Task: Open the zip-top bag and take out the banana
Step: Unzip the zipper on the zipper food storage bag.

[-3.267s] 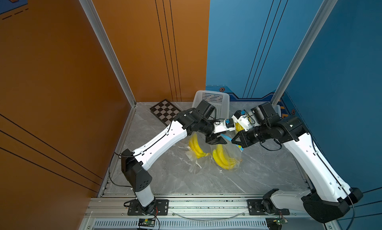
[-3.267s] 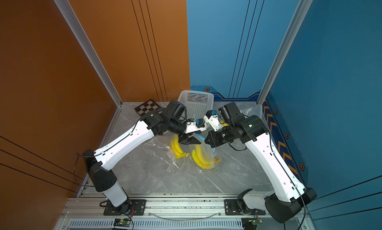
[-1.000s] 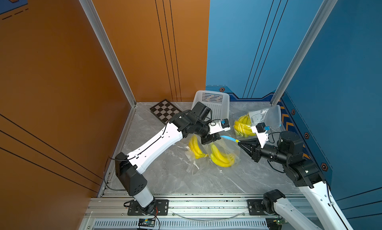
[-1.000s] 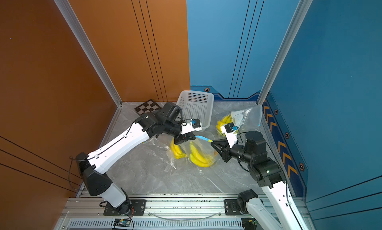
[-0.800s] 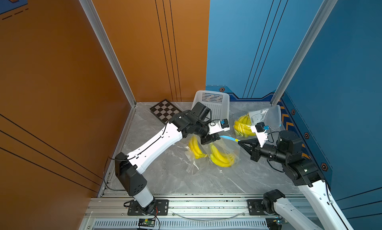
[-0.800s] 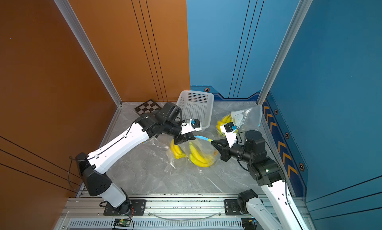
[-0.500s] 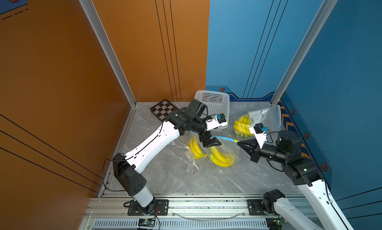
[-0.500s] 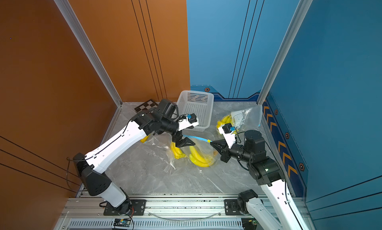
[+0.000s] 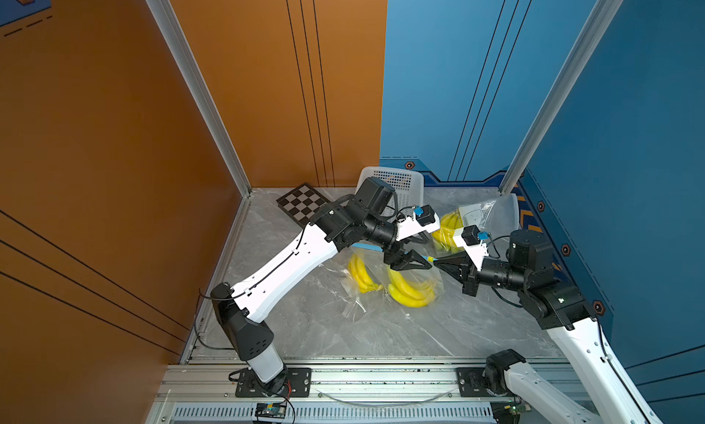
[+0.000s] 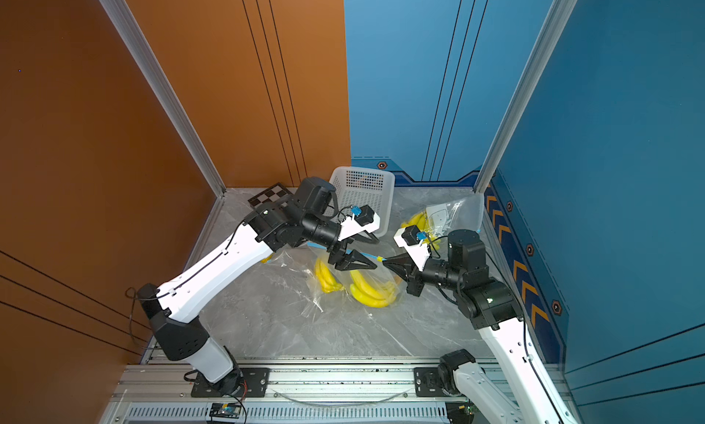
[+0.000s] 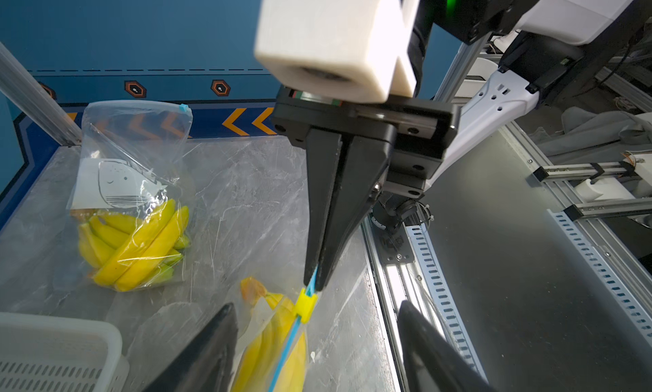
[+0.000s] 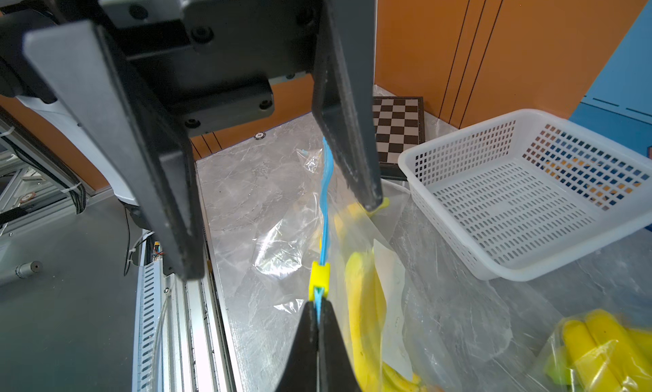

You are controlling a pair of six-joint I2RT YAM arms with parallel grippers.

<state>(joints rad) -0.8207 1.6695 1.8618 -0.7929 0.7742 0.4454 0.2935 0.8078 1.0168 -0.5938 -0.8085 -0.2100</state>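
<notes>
Right parallel gripper (image 12: 318,311) clamps the end of a blue zip strip (image 12: 325,196), with the yellow plastic slider (image 12: 319,277) just beside its tips. Left parallel gripper (image 12: 278,235) is spread wide astride the strip, holding nothing. Clear zip-top bag (image 12: 423,284) hangs from the strip over the grey marble tabletop (image 12: 247,196), yellow banana bunch (image 12: 363,295) inside; step looks like unzipping, so left probably needs to close on the slider and draw it along.

Bright, even light falls from above, and the shadows under both arms on the marble table (image 9: 343,338) are soft and pale. In the left wrist view the white camera block (image 11: 328,37) above the right gripper (image 11: 314,284) is blown out. Film of the zip-top bag (image 12: 278,256) glints beside that gripper's tips. The banana bunch (image 9: 410,294) below the left gripper (image 9: 423,265) looks smeared. The wrist views bow the frame rails (image 11: 599,238) near their edges.
</notes>
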